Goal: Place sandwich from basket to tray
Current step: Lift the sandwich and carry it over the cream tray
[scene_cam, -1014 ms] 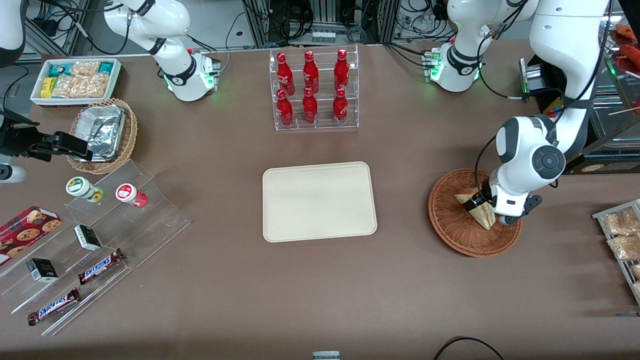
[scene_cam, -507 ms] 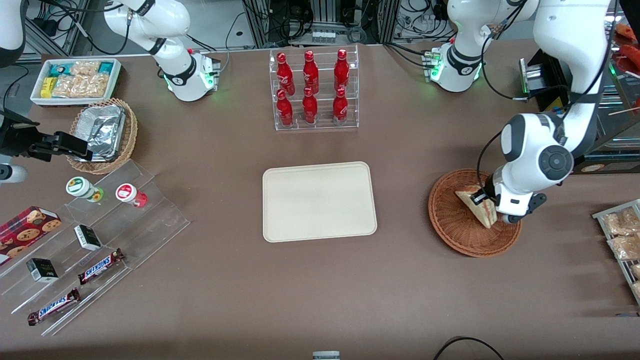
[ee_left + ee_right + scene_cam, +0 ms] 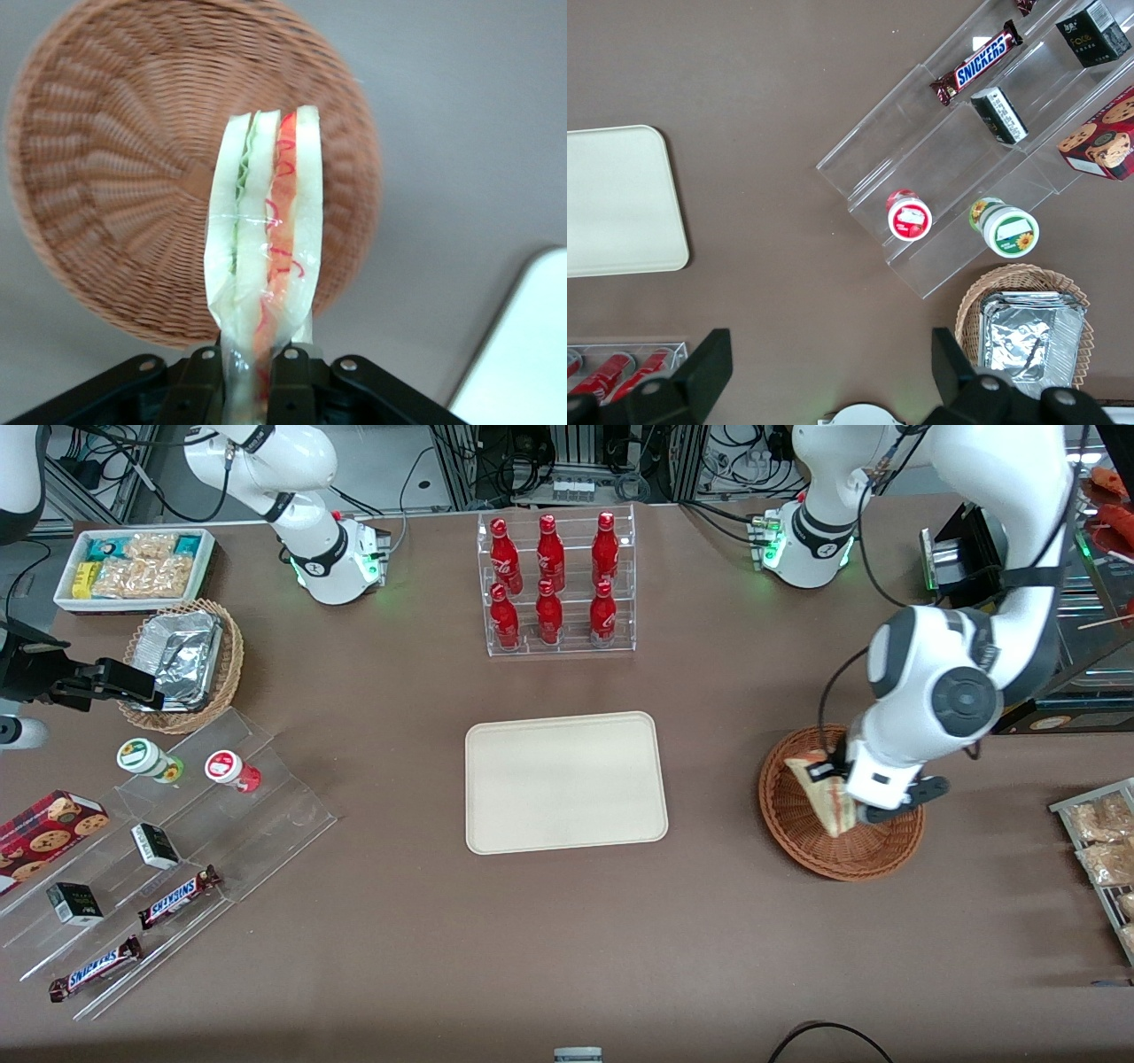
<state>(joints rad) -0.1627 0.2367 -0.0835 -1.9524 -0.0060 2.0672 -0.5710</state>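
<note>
My left gripper [image 3: 837, 775] is shut on the sandwich [image 3: 820, 790], a clear-wrapped wedge of pale bread with red and green filling. It holds the sandwich lifted above the reddish-brown wicker basket [image 3: 797, 828]. In the left wrist view the fingers [image 3: 199, 390] pinch the wrapped end of the sandwich [image 3: 266, 230], with the empty basket [image 3: 115, 195] below it. The cream tray [image 3: 565, 781] lies flat at the table's middle, toward the parked arm's end from the basket. A corner of the tray [image 3: 523, 354] shows in the left wrist view, and it also shows in the right wrist view [image 3: 620, 202].
A clear rack of red bottles [image 3: 556, 584] stands farther from the front camera than the tray. A clear stepped stand with snack bars and cups [image 3: 159, 850], a tan basket with foil [image 3: 182, 660] and a white snack bin [image 3: 133, 567] sit toward the parked arm's end. Packets on a rack [image 3: 1103, 841] lie near the basket.
The gripper has risen with the sandwich in it, lifting it off the basket's floor and shifting it slightly toward the tray.
</note>
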